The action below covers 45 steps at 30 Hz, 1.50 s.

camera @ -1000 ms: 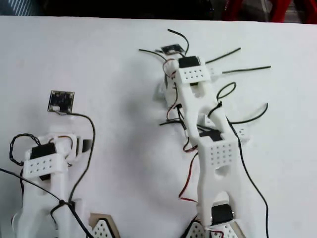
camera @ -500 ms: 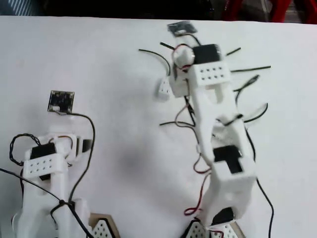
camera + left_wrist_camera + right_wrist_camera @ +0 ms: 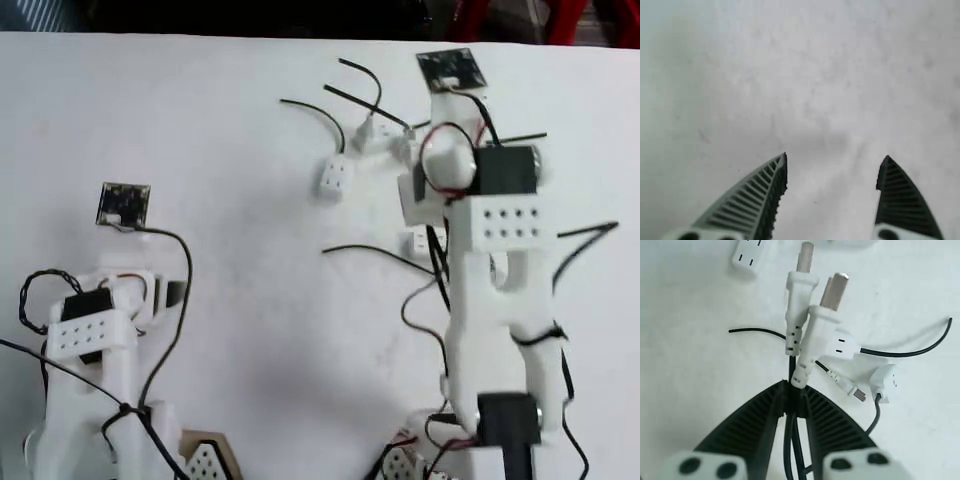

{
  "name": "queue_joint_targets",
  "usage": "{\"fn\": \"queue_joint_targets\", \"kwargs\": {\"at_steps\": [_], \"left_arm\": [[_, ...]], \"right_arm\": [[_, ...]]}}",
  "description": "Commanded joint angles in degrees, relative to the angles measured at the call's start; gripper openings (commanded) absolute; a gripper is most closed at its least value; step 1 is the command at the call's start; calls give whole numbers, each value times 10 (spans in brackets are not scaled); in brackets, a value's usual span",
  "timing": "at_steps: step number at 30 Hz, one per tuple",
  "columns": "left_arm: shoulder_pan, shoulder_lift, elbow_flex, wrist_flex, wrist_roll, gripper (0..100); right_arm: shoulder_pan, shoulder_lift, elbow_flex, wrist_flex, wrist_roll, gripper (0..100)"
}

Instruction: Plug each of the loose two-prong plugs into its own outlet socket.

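In the right wrist view my right gripper (image 3: 792,396) is shut on the black cords of two white two-prong plugs (image 3: 812,322), which stick out beyond its tips, prongs pointing away. A white outlet socket (image 3: 747,255) lies past them, and a rounded white socket (image 3: 886,381) lies to one side. From above, the right arm (image 3: 495,260) stands at the right, and a white socket block (image 3: 335,176) lies to its left. My left gripper (image 3: 832,172) hangs open over bare table, near the table's left front.
Loose black cords (image 3: 330,105) fan out across the far middle of the table, near another small white socket (image 3: 372,130). A small connector (image 3: 856,392) lies by the rounded socket. The left arm (image 3: 90,335) sits at the front left with its cable looped around it.
The right arm has swung from the middle towards the right, and the cords have shifted with it. The socket block it covered now lies in the open. The left arm has not moved.
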Motion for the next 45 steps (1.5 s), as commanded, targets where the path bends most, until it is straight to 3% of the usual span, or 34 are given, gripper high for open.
{"fn": "queue_joint_targets", "kwargs": {"at_steps": [1,7,11,23,31,39,45], "left_arm": [[-4,-15,1,-9,3,286],[-4,-15,1,-9,3,286],[-4,-15,1,-9,3,286],[-4,-15,1,-9,3,286],[-4,-15,1,-9,3,286],[-4,-15,1,-9,3,286],[-4,-15,1,-7,3,286]], "right_arm": [[5,-58,11,0,2,18],[5,-68,30,1,2,37],[5,-68,69,3,47,98],[5,-68,79,3,26,98],[-19,-67,231,-53,22,95],[-54,-68,357,-209,-171,98],[-53,-68,373,-233,-235,98]]}}
